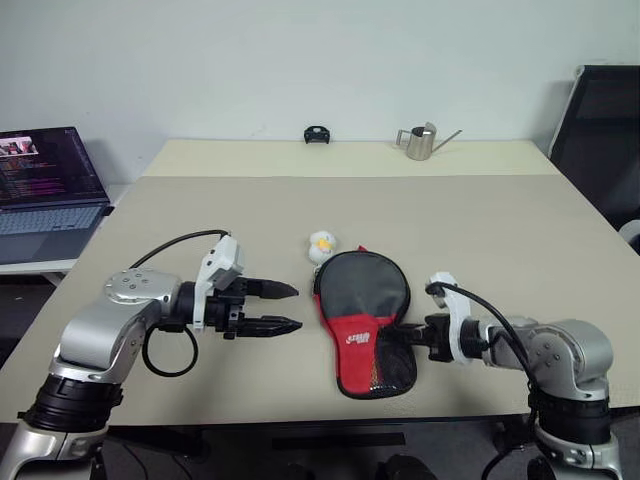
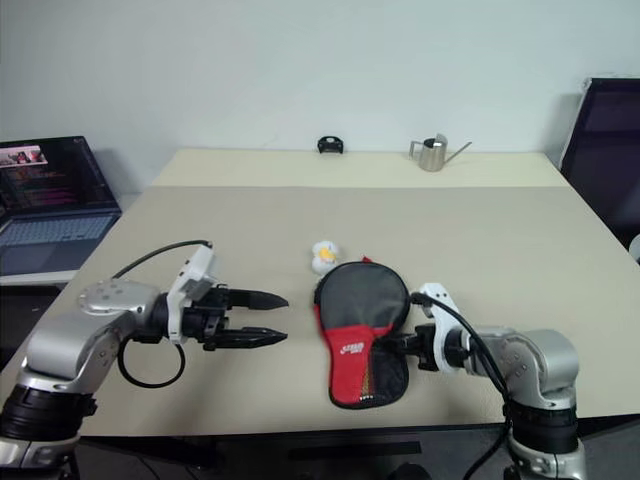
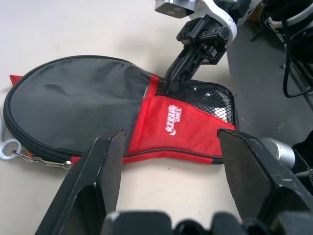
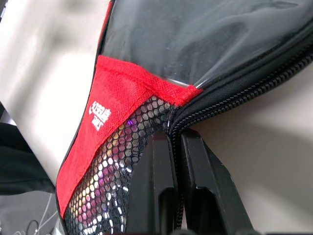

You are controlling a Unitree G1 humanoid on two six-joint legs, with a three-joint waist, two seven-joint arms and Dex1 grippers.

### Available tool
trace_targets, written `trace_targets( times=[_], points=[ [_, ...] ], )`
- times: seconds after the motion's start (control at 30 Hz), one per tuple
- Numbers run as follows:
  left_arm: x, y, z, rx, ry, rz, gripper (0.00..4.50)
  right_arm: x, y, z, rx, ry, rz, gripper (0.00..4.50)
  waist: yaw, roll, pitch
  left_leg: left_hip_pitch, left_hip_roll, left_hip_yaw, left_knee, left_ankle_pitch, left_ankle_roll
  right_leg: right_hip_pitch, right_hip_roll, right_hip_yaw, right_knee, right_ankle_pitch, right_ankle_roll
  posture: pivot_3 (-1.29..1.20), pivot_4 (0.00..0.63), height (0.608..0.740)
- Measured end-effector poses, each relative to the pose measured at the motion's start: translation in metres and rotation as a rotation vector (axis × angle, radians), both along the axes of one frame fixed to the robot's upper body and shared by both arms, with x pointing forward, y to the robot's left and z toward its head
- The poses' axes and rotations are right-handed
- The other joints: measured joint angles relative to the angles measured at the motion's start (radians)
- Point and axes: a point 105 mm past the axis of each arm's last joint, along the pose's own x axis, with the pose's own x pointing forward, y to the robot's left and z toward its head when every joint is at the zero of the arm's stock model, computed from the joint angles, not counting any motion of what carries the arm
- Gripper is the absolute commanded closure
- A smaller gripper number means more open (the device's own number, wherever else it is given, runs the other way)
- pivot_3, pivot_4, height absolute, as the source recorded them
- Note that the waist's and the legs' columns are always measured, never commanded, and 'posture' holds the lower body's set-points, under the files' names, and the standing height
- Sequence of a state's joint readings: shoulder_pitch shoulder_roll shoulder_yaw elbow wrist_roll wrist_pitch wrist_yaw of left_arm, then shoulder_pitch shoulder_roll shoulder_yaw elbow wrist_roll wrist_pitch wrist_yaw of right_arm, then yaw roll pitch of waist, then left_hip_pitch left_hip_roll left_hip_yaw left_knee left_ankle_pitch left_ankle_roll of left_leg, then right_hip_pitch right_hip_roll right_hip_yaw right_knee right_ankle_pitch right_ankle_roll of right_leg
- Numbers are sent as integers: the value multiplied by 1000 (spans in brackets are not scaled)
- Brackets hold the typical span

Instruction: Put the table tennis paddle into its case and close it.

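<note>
- One table (image 1: pixel 480 215) carried most things
- One laptop (image 1: pixel 45 185) sat off its left edge
- One case (image 1: pixel 362 318) lay near the front edge, between two grippers
- Left gripper (image 1: pixel 285 308) hung spread, empty; right gripper (image 1: pixel 392 340) was clenched at the case's zipper edge
- One watering can (image 1: pixel 422 141), one small toy (image 1: pixel 321 245)

Plain pale wall (image 1: pixel 300 60), beige table (image 1: pixel 500 230), open laptop (image 1: pixel 50 190) left, black chair (image 1: pixel 605 130) right
</note>
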State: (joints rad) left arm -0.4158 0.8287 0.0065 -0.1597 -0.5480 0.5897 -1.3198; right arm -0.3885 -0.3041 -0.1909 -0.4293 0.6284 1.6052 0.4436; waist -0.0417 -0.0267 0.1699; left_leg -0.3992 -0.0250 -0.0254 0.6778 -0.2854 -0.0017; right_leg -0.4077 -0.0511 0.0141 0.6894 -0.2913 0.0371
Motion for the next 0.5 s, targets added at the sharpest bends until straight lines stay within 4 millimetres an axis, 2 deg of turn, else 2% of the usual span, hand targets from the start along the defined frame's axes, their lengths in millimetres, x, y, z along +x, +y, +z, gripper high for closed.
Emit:
trace_targets(
  times=[0.5],
  points=[
    [1,-8,0,10,-1,-33,1237,-10,4,-12,60,29,-109,4488,0,0,0,1,0,0,0,0,0,1,1,0,0,0,0,0,150,740]
  ],
)
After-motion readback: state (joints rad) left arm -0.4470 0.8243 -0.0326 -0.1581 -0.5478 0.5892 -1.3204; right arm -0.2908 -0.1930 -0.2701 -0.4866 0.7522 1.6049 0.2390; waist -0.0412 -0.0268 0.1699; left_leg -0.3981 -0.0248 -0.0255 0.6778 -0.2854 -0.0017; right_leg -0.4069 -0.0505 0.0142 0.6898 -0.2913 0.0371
